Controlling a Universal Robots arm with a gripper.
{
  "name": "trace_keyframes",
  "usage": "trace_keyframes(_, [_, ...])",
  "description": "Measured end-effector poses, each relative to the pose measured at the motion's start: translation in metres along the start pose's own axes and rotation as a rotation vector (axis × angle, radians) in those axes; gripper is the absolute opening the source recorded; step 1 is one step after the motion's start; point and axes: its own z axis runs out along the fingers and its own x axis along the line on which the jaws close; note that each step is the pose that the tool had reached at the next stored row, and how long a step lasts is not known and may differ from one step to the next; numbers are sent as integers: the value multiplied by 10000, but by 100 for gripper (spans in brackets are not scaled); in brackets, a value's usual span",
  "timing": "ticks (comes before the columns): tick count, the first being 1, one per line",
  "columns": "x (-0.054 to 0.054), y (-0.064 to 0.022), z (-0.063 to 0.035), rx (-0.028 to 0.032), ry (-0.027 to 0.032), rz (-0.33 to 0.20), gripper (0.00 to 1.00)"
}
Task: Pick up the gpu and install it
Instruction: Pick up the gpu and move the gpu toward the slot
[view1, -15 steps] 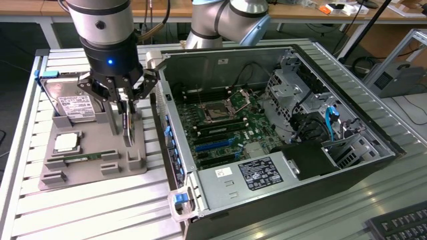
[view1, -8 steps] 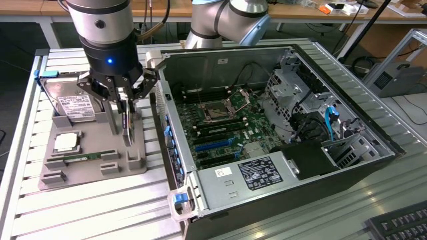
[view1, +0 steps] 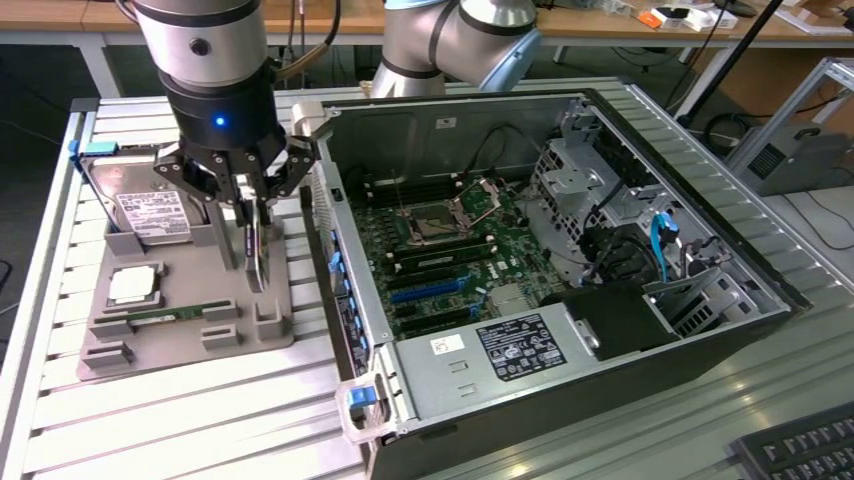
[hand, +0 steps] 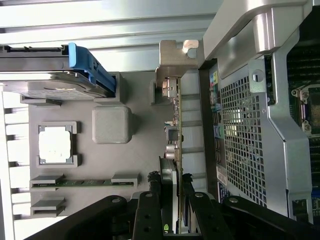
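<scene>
Exterior view: claw is pinched narrow on the gpu, w/ the card on edge over the gray tray on the tabletop, just left of the open PC case. Wrist view: fingers press both card faces. Hard drive & CPU sit in the tray.

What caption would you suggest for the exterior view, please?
Black robot gripper clamps the thin dark gpu card upright at the grey parts tray, beside the open computer case.
</scene>
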Motion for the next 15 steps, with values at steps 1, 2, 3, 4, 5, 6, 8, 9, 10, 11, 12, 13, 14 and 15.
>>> trace_keyframes(1, [0,0,-3,1,1,0,27])
trace_keyframes(2, [0,0,-5,1,1,0,27])
trace_keyframes(3, [0,0,-7,0,0,0,27])
trace_keyframes(4, [0,0,-12,-1,1,0,27])
trace_keyframes(5, [0,0,-15,-6,1,0,27])
trace_keyframes(6, [-1,0,-19,-7,1,0,27])
trace_keyframes(8, [-1,0,-28,-9,1,0,27])
trace_keyframes(9, [-1,1,-33,-10,2,0,27])
trace_keyframes(10, [-1,1,-39,-12,1,0,27])
trace_keyframes(11, [-1,1,-43,-13,1,0,27])
trace_keyframes(12, [-1,1,-46,-15,0,0,27])
trace_keyframes(13, [-1,1,-50,-15,1,0,27])
trace_keyframes(14, [-2,2,-56,-14,3,0,27])
trace_keyframes(15, [-2,2,-63,-14,2,0,27])
